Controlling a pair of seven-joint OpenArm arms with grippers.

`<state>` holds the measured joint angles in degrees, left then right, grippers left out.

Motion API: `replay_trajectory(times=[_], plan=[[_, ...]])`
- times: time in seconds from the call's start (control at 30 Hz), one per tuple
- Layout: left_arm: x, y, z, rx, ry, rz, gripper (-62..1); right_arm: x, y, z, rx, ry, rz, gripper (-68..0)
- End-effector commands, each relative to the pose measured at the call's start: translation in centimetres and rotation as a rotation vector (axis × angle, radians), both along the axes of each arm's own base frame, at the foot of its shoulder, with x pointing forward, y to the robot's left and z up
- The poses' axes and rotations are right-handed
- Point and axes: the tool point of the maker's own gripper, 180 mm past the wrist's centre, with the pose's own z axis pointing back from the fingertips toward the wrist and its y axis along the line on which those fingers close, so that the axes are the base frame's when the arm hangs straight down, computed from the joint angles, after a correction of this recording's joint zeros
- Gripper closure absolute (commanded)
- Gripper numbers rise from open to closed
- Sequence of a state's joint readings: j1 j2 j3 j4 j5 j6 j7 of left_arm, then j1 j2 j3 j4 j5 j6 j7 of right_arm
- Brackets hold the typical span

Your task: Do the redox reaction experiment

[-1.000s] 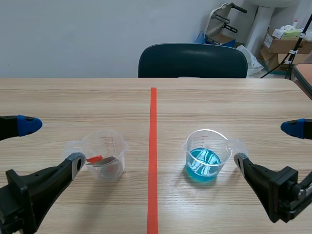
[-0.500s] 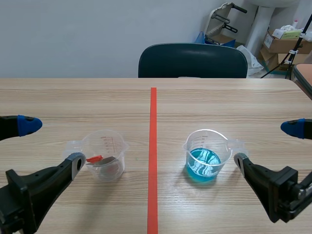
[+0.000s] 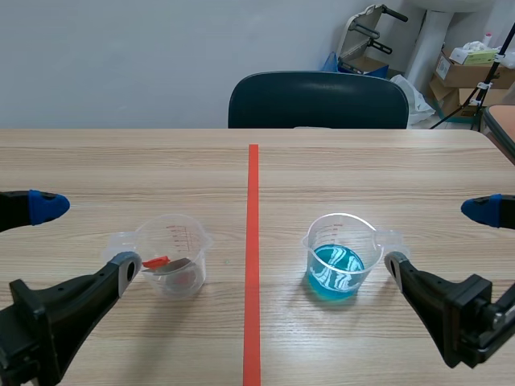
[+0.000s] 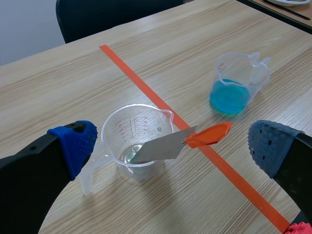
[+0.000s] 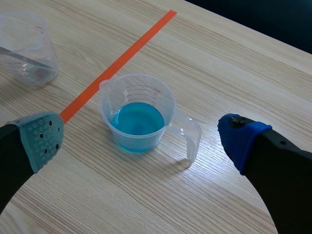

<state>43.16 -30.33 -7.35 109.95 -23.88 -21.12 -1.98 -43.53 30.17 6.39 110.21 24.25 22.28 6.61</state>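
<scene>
Left claw [image 3: 80, 239] [image 4: 173, 148]: released, fingers spread wide, holding nothing. It is low over the left half of the tabletop [image 3: 378, 173], close to the near edge. One finger has a blue pad [image 4: 75, 141], the other a darker blue dotted pad [image 4: 270, 144].

Ahead of it, in line with the gap between the fingers and touching neither: clear plastic measuring cup with red marks [image 3: 173, 251] [image 4: 139, 139], upright, just left of the orange-red tape line [image 3: 253, 241] that runs from near edge to far edge. The cup's handle [image 4: 90, 168] is near the blue-padded finger.

In this cup: grey metal strip with an orange-red end [image 4: 163, 146] [image 3: 170, 265], leaning, grey end down inside, orange-red end poking out over the rim.

Right claw [image 3: 439, 238] [image 5: 141, 140]: also released, fingers wide apart, nothing gripped, low over the right half near the near edge. Grey-green pad [image 5: 41, 139] on one finger, blue pad [image 5: 241, 136] on the other.

Ahead of it, in line with the gap and untouched: clear plastic measuring cup of blue liquid [image 3: 342, 249] [image 5: 139, 109] [image 4: 239, 78], upright, right of the tape line, handle [image 5: 187, 139] toward the right edge. The liquid fills only the lower part. The two cups are well apart, with the tape between them.

Beyond the far edge: dark chair back [image 3: 318, 100], and cardboard boxes [image 3: 467, 71] off past the far right corner.
</scene>
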Motion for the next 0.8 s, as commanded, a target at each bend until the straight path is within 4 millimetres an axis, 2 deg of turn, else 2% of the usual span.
replay_trajectory(times=[0.0, 0.43, 0.63, 0.77], plan=[[0.0, -0.3, 0.5, -0.022, -0.015, -0.001, -62.3, 0.6, -0.1, 1.1, 0.01, -0.045, 0.004, -67.9], [0.1, -0.2, 0.5, -0.02, -0.017, 0.005, -62.3, 1.2, 1.1, 2.3, 0.004, -0.086, 0.099, -67.9], [0.3, 0.0, 0.9, -0.022, -0.035, 0.009, -62.3, 1.9, 3.0, 2.9, -0.023, -0.126, 0.19, -67.9], [0.3, 0.8, 1.4, -0.017, -0.066, 0.024, -62.3, 2.1, 4.6, 3.2, -0.044, -0.149, 0.273, -67.9]])
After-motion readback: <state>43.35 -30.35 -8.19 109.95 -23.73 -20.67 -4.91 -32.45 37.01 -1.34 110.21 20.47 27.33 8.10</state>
